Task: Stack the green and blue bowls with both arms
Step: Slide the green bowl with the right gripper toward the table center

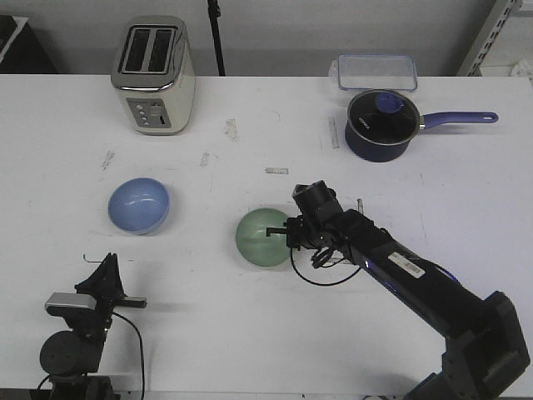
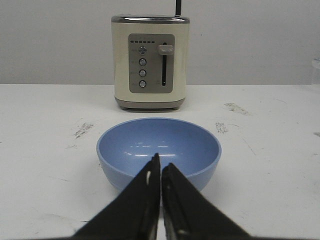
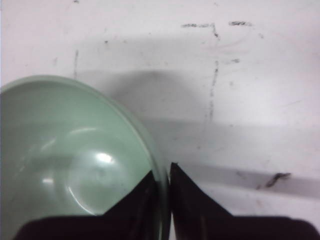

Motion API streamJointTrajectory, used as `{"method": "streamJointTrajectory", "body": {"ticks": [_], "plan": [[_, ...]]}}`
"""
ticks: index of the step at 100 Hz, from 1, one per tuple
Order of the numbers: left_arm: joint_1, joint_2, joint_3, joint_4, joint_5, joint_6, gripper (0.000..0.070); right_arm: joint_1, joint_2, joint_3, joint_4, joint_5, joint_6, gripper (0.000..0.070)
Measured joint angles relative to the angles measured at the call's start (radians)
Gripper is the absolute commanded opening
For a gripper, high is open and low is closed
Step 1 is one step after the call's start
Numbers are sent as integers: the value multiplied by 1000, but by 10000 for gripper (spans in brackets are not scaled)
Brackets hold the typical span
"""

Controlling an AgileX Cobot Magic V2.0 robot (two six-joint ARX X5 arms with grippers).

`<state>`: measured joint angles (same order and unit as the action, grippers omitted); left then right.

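The pale green bowl (image 1: 261,237) sits near the middle of the white table. My right gripper (image 1: 287,234) is shut on its right rim, one finger inside and one outside, as the right wrist view shows: gripper (image 3: 162,175), bowl (image 3: 65,160). The light blue bowl (image 1: 138,204) stands upright at the left of the table. My left gripper (image 1: 107,268) is shut and empty, near the front edge, short of the blue bowl. In the left wrist view the blue bowl (image 2: 159,147) lies just beyond the closed fingertips of that gripper (image 2: 161,161).
A cream toaster (image 1: 153,75) stands at the back left, also in the left wrist view (image 2: 150,61). A dark blue saucepan (image 1: 383,125) with a long handle and a clear plastic container (image 1: 376,72) are at the back right. The right arm (image 1: 400,271) stretches across the right front.
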<state>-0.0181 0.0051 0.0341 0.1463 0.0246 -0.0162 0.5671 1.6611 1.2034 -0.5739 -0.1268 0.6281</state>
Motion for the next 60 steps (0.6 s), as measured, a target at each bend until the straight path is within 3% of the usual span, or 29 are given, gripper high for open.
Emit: {"method": "streamJointTrajectory", "body": {"ticks": [11,27,42,54,60], "plan": [[0,0,0,0,0,0,1,-5,0,0,0,0,1,35],[0,0,0,0,0,0,1,-5,0,0,3,0,1,257],[0,0,0,0,0,0,1,-5,0,0,8,1,0,287],[0,0,0,0,0,0,1,-5,-11,0,11,32,-3,467],[0,0,0,0,0,0,1,-8,-36,0,10,64,-6,500]]}}
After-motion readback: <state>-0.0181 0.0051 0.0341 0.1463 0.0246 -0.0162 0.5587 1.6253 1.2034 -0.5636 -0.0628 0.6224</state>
